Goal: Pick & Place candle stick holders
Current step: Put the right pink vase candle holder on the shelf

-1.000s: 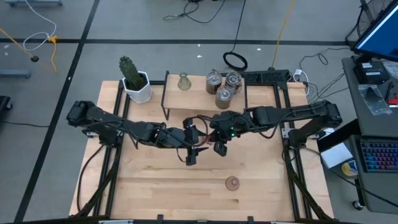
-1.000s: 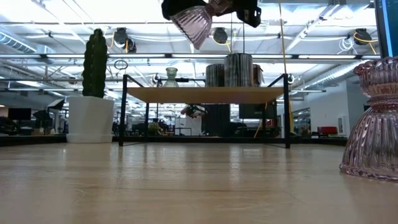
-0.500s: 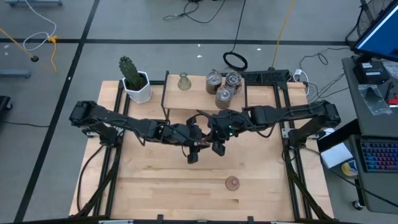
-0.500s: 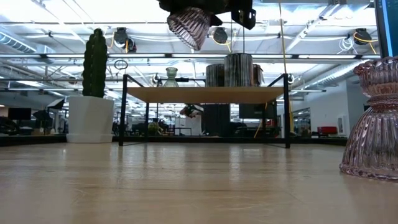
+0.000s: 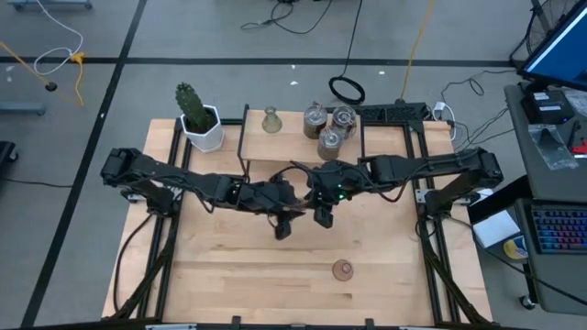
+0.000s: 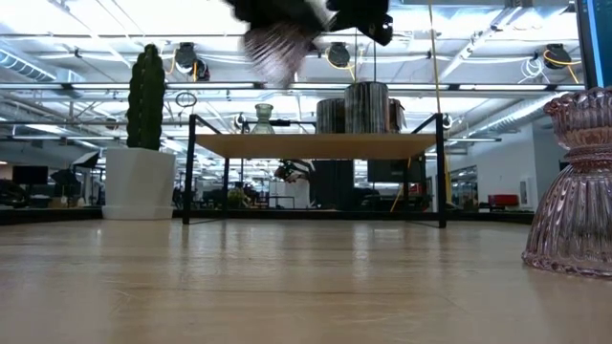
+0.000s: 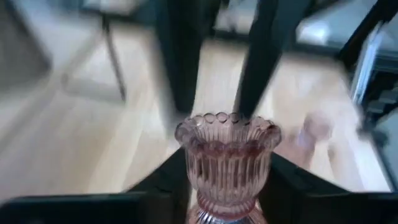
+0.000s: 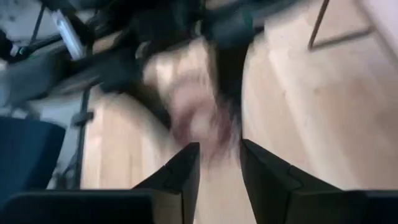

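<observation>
My left gripper [image 5: 282, 225] is shut on a pink ribbed glass candle stick holder [image 7: 229, 162], high above the middle of the table; the low view shows the holder blurred at its top [image 6: 275, 43]. My right gripper [image 5: 321, 218] is open and empty just right of it, and its wrist view shows the holder as a pink blur [image 8: 196, 118] ahead of the fingers. A second pink holder [image 5: 342, 269] stands on its flared base on the table. A pale green holder [image 5: 271, 119] and three silvery ones [image 5: 330, 128] stand on the shelf. My left gripper pinches the pink holder between its two fingers at the narrow part [image 7: 211, 208] below the ribbed cup. The scalloped rim [image 7: 227, 119] sticks out past the fingertips. The holder is lifted clear, high above the table.
A low wooden shelf on black legs [image 5: 275, 147] stands at the far middle of the table. A cactus in a white pot [image 5: 200, 117] stands at the far left. Bare wood lies toward the near edge around the standing pink holder [image 6: 579, 191].
My left gripper has turned with the pink holder, and the holder's wide end has swung toward the table's left. The holder stays lifted high above the table and is blurred with motion now.
</observation>
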{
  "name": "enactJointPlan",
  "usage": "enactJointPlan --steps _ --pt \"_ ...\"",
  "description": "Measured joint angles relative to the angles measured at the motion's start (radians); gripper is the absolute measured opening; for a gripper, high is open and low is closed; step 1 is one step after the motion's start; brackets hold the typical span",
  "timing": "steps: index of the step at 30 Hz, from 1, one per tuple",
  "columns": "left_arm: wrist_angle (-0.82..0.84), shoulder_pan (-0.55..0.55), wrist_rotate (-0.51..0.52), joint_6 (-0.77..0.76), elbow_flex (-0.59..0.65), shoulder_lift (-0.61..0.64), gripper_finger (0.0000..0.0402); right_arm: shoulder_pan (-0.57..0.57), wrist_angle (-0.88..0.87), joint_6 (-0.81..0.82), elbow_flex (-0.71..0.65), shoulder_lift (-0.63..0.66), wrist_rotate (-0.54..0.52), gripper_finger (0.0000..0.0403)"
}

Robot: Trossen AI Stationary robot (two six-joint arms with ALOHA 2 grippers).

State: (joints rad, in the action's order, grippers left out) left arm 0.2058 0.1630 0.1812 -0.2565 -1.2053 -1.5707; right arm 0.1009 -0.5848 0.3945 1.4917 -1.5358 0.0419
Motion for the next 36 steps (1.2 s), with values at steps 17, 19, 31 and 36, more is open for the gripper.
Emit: enactJointPlan --steps 17,19,31,36 --pt "0.343 0.014 0.486 -0.154 0.002 0.173 0.0128 -0.001 -0.011 -0.024 0.0 0.006 0.012 0.0132" --pt "0.337 -0.007 0.617 -0.147 0.003 0.198 0.0128 -0.002 -0.011 -0.024 0.0 0.006 0.012 0.0129" --pt "0.236 -0.19 0.867 -0.164 0.016 0.198 0.0128 -0.001 0.016 -0.04 0.0 0.006 0.012 0.0127" --pt "0.045 -0.228 0.867 -0.131 0.098 0.196 0.0128 -0.001 0.033 -0.063 0.0 0.006 0.009 0.0126"
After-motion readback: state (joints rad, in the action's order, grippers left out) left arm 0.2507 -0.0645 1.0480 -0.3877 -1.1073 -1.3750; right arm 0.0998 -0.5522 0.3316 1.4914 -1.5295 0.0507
